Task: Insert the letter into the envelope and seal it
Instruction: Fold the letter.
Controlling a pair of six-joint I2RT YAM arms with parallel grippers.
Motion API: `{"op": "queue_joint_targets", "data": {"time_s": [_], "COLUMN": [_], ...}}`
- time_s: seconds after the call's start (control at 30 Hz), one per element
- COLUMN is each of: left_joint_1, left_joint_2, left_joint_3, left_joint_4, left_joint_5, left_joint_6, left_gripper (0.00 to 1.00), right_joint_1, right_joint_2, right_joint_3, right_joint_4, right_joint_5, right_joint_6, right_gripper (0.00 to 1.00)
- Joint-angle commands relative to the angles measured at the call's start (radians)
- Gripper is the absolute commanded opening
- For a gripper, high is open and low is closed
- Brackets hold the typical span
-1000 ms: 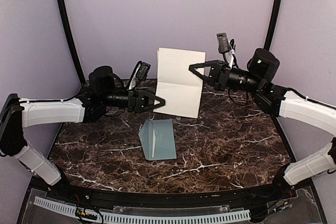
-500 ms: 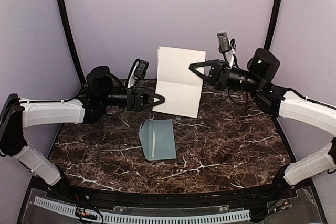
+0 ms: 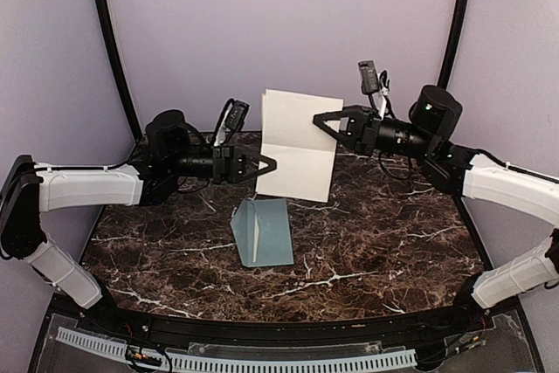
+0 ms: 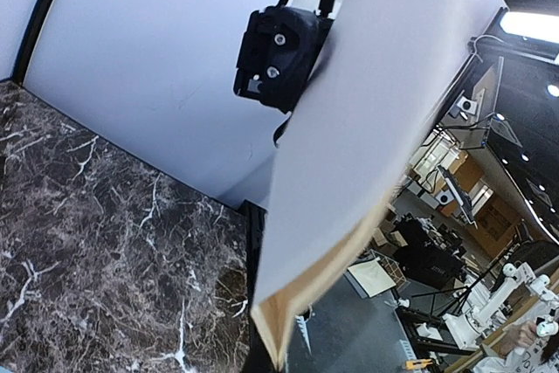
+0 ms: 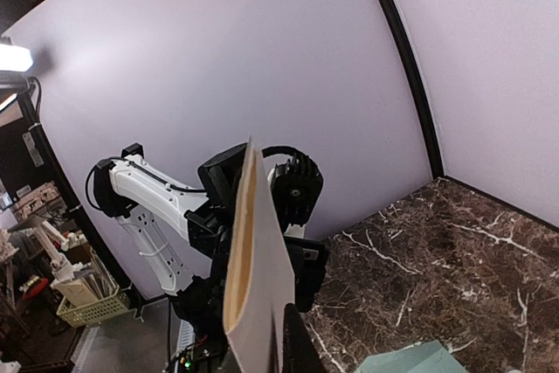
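Note:
The letter (image 3: 297,144), a cream sheet with a fold crease, hangs upright in the air above the back of the table. My left gripper (image 3: 269,164) is shut on its lower left edge. My right gripper (image 3: 321,120) is opening at its upper right edge, with one dark finger (image 5: 299,347) pressed against the sheet. From the left wrist the letter (image 4: 367,128) fills the middle of the view and hides the jaws. The pale blue envelope (image 3: 262,231) lies flat on the table below the letter, apart from both grippers. A corner of the envelope (image 5: 410,362) also shows in the right wrist view.
The dark marble table (image 3: 393,233) stretches to both sides of the envelope. Purple walls and two black curved posts (image 3: 112,50) close off the back. The arm bases sit at the near edge.
My left gripper has shut on the letter's left edge. The letter has tilted and dropped slightly, and the right gripper has shifted a little down with it.

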Motion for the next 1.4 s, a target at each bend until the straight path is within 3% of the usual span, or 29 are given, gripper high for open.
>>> {"op": "queue_joint_targets", "data": {"time_s": [0.0, 0.07, 0.13, 0.3, 0.47, 0.73, 0.87, 1.03, 1.2, 1.37], "left_joint_1": [0.01, 0.012, 0.014, 0.018, 0.02, 0.02, 0.019, -0.001, -0.008, -0.009], "left_joint_2": [-0.036, -0.055, -0.073, -0.117, -0.123, -0.143, -0.126, -0.122, -0.111, -0.094], "left_joint_3": [0.047, 0.073, 0.084, 0.054, 0.063, 0.035, 0.042, 0.039, 0.049, 0.057], "left_joint_4": [-0.202, -0.328, -0.432, -0.552, -0.636, -0.655, -0.649, -0.666, -0.679, -0.675], "left_joint_5": [-0.027, -0.055, -0.109, -0.22, -0.201, -0.191, -0.132, -0.126, -0.107, -0.071], "left_joint_6": [0.177, 0.277, 0.37, 0.518, 0.593, 0.641, 0.625, 0.641, 0.648, 0.636], "left_gripper": [0.0, 0.0, 0.0, 0.0, 0.0, 0.0, 0.0, 0.0, 0.0, 0.0], "right_joint_1": [0.004, 0.003, -0.007, -0.031, -0.048, -0.062, -0.059, -0.037, 0.02, 0.051], "right_joint_2": [-0.036, -0.054, -0.062, -0.106, -0.161, -0.128, -0.059, 0.018, 0.124, 0.172], "right_joint_3": [-0.018, -0.032, -0.03, 0.001, 0.027, 0.117, 0.161, 0.174, 0.263, 0.273], "right_joint_4": [0.008, 0.009, -0.012, -0.137, -0.241, -0.454, -0.58, -0.645, -0.799, -0.809], "right_joint_5": [0.013, 0.019, 0.023, 0.073, 0.135, 0.126, 0.03, -0.067, -0.078, -0.123], "right_joint_6": [-0.014, -0.028, -0.038, -0.078, -0.116, -0.216, -0.266, -0.302, -0.391, -0.409], "right_gripper": [0.4, 0.6, 0.7, 0.86, 0.93, 0.95, 0.89, 0.89, 0.85, 0.75]}}
